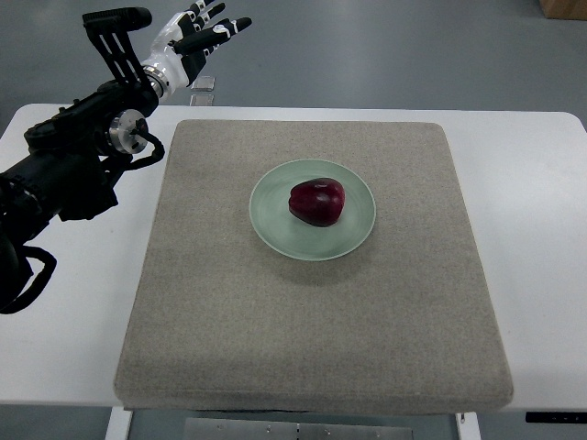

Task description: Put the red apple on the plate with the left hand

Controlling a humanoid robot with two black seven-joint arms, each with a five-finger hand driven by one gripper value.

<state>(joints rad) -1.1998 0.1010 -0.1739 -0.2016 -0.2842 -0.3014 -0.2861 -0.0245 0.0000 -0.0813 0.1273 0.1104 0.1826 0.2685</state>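
Observation:
A dark red apple (317,202) lies on a pale green plate (273,227) in the middle of a grey mat. My left hand (204,35) is raised beyond the table's far left edge, well away from the plate. Its fingers are spread and hold nothing. The black left arm (78,156) comes in from the left edge over the white table. The right arm is out of view.
The grey mat (312,321) covers most of the white table (541,229). A small clear object (203,84) sits at the table's far edge below my left hand. Grey floor lies beyond the table.

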